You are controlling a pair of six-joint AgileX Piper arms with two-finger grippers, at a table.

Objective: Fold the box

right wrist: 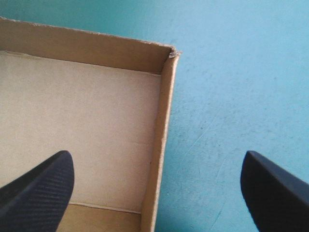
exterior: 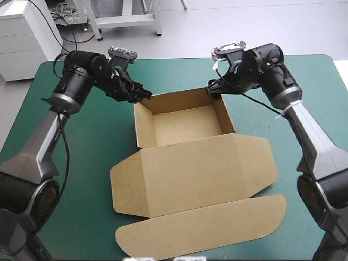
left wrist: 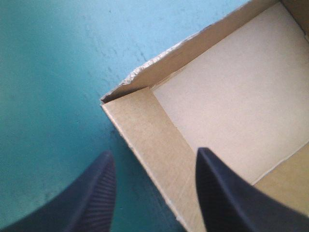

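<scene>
Nearest the camera in the high view lies the rounded tuck flap (exterior: 206, 225) of the lid (exterior: 190, 168), flat on the teal-green counter (exterior: 81, 179). Beyond it the brown box (exterior: 185, 126) stands mid-counter as an open tray, walls raised. Left gripper (exterior: 142, 95) sits at the tray's far left corner, right gripper (exterior: 213, 87) at its far right corner.

Left wrist view: the left gripper (left wrist: 153, 152) is partly open, one black finger over the counter outside the box (left wrist: 231, 87), the other over the tray floor, the side wall running between them. Nothing is pinched.

Right wrist view: the right gripper (right wrist: 157, 154) gapes wide and straddles the opposite side wall of the box (right wrist: 82, 111) likewise, holding nothing.

Board like this should be light and stiff across each panel, yet hinge freely at its creases, so a tucked wall could spring loose. Thin edges would likely crush under a hard squeeze, and the tray may slide on the counter. Best holds seem the top rims of the side walls beside the corners, both sides at once.
</scene>
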